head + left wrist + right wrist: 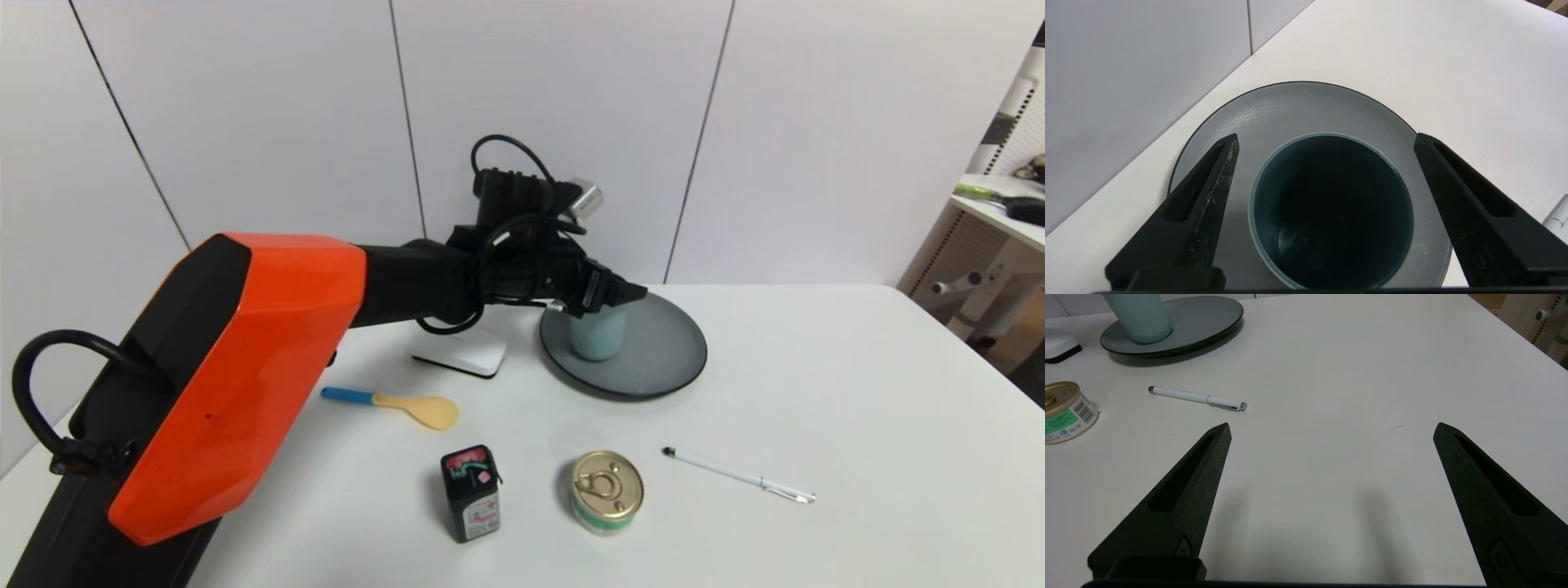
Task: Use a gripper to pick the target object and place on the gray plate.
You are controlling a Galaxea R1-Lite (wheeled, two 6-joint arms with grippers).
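Observation:
The pale blue-green cup stands upright on the left part of the gray plate. My left gripper hovers just above the cup's rim, open and empty. In the left wrist view the cup's dark teal inside lies between the spread fingers, with a clear gap on each side, and the plate shows around it. My right gripper is open and empty, low over bare table; it is out of the head view. The cup and plate show far off in the right wrist view.
On the white table stand a gold-lidded tin can, a black battery, a white pen, a yellow spoon with a blue handle and a white box behind the left arm. A shelf stands at the far right.

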